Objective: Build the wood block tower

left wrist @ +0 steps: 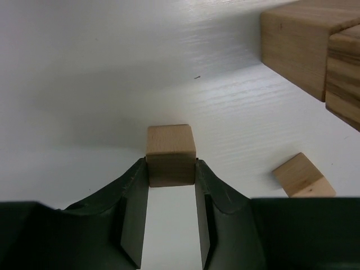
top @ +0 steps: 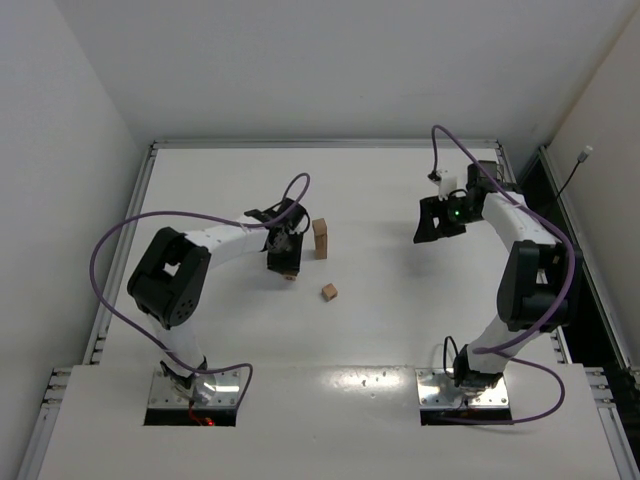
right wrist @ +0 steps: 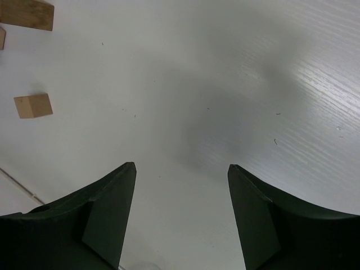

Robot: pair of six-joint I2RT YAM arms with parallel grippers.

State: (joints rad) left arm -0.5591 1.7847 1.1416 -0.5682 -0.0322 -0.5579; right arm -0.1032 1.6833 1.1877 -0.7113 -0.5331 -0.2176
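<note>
Overhead view: the tower (top: pixel 320 238) stood as a short upright column on the white table (top: pixel 200 180), left of centre. The left gripper (top: pixel 285 262) pointed down just beside the tower, on its left and apart from it. A loose cube (top: pixel 329 291) lay on the table on the near side of the tower, clear of both. From above I could not read the left jaws. The wrist body hid them, and only a sliver of tan showed beneath.

Left wrist view settled it. The jaws were drawn in narrow, their inner faces pressed on opposite sides of the gripped cube (left wrist: pixel 170 143), which stuck out past the fingertips. I could not tell whether this cube rested on the table or hung just off it. The same view showed the tower's blocks at upper right, cut off by the frame, and the loose cube at lower right, turned askew.

The right gripper (top: pixel 440 220) sat on the right side of the table, well apart from every block. Right wrist view: jaws spread wide, only bare table between them, touching nothing. That view caught one cube and part of another wooden piece at its left edge; I could not tell which they were.
</note>
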